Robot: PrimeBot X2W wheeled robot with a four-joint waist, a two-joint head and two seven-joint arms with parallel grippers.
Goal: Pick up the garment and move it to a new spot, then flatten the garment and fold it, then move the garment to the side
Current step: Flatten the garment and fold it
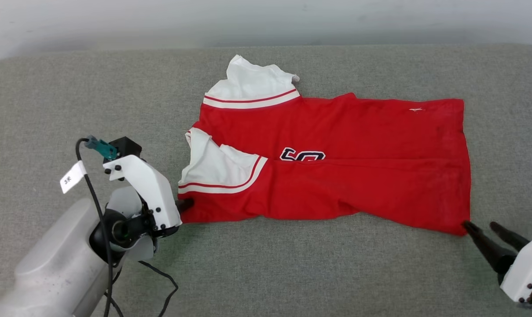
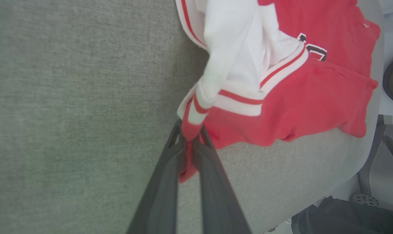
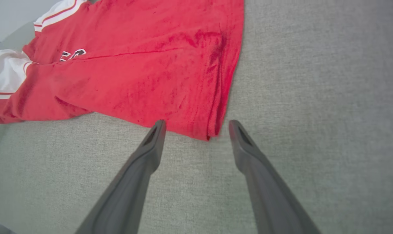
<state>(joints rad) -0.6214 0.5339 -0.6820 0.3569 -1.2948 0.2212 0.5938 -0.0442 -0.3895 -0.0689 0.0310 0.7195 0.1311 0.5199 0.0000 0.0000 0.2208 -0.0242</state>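
From the head view, the garment (image 1: 336,176) lies lengthwise across the middle of the grey cloth-covered counter (image 1: 72,97). Its near long side is folded up over the front. The sleeve end is toward the robot's left and the hem toward its right. One white sleeve (image 1: 250,81) points at the far edge. The other sleeve (image 1: 217,169) lies doubled over the red front. A sliver of black, white-outlined lettering (image 1: 302,155) peeks out above the fold line. The left end effector (image 1: 185,204) sits at the near left corner of the cloth, its dark tips against the red edge. The right end effector (image 1: 480,225) is at the near right hem corner, with one tip just at the cloth.

In the left wrist view, the left end effector (image 2: 189,133) is closed down tight on a pinch of red fabric with striped trim. A small tongue of red shows between the two fingers below the tips. The garment (image 2: 313,97) bunches away from the pinch over the counter (image 2: 69,113).

In the right wrist view, the right end effector (image 3: 197,122) is spread wide and holds nothing. Its fingers straddle the hem corner of the garment (image 3: 144,65). One tip overlaps the red edge and the other is over bare counter (image 3: 313,97) just beside it.
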